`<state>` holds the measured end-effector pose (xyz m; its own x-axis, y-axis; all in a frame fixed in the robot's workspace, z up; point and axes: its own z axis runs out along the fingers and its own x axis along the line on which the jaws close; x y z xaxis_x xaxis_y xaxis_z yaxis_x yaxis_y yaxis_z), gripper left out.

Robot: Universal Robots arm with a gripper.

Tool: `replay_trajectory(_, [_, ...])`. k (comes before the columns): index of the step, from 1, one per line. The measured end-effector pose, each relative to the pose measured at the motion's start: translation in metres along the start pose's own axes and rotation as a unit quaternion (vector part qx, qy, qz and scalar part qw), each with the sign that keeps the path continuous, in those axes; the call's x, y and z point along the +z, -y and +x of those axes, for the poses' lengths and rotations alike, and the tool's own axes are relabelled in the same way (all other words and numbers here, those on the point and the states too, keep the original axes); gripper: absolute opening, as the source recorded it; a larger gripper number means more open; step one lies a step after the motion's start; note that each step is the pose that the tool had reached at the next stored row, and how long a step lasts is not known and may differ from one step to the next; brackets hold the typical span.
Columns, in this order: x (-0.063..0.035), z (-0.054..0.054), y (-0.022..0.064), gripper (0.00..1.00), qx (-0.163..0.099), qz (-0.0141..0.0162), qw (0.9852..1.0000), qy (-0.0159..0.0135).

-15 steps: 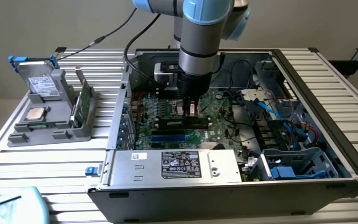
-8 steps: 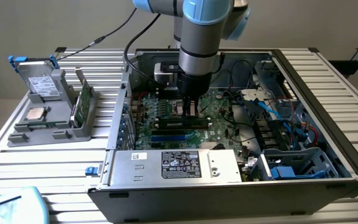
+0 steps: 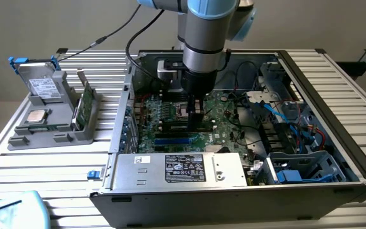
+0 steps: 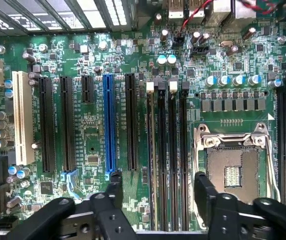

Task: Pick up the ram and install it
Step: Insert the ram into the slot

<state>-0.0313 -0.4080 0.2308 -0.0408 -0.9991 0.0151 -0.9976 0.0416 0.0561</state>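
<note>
Spread black jaws of the robot arm's gripper [image 4: 157,192] hang low over the green motherboard [image 4: 95,125] inside the open black computer case [image 3: 345,119], pinching nothing and straddling the four black memory slots; the slim green ram stick [image 4: 150,160] appears to stand edge-on in the slot next to the long black expansion slot [image 4: 131,125], though whether its end clips have closed cannot be told. A half-seated stick is the likely risk: uneven pressure could leave one end high or strain the board. Just beside one jaw lies the open silver processor socket [image 4: 232,172], whose bare contacts a sideways drift could bend, and upright capacitors [image 4: 230,80] crowd the slot ends. Blue and red cables [image 3: 283,114] loop on the exterior view's right. Well apart on the ribbed metal surface [image 3: 55,162], a grey plastic holder [image 3: 24,140] carries a square silver processor chip [image 3: 36,116] and a bracketed green card [image 3: 84,105]
</note>
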Motion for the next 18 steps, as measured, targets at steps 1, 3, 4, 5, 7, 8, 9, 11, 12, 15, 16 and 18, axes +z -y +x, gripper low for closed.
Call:
replay_trajectory(1, [-0.0035, 0.000, -0.0002, 0.70, 0.000, -0.0002, 1.0000, 0.0001])
replay_trajectory(3, [-0.0106, 0.000, -0.0006, 0.70, 0.000, -0.0008, 1.0000, 0.0000])
replay_trajectory(4, [-0.0142, 0.000, -0.0008, 0.70, 0.000, -0.0013, 1.0000, -0.0001])
replay_trajectory(5, [-0.0176, 0.000, -0.0010, 0.70, 0.000, -0.0018, 1.0000, -0.0003])
replay_trajectory(7, [-0.0240, 0.000, -0.0013, 0.70, 0.000, -0.0029, 1.0000, -0.0005])
replay_trajectory(8, [-0.0267, 0.000, -0.0015, 0.70, 0.000, -0.0035, 1.0000, -0.0007])
replay_trajectory(9, [-0.0291, 0.000, -0.0016, 0.70, 0.000, -0.0039, 1.0000, -0.0007])
replay_trajectory(11, [-0.0324, 0.000, -0.0018, 0.70, 0.000, -0.0044, 1.0000, -0.0008])
replay_trajectory(12, [-0.0323, 0.000, -0.0018, 0.70, 0.000, -0.0044, 1.0000, -0.0007])
replay_trajectory(15, [-0.0324, 0.000, -0.0018, 0.70, 0.000, -0.0044, 1.0000, -0.0007])
replay_trajectory(16, [-0.0324, 0.000, -0.0018, 0.70, 0.000, -0.0044, 1.0000, -0.0008])
replay_trajectory(18, [-0.0324, 0.000, -0.0018, 0.70, 0.000, -0.0044, 1.0000, -0.0008])
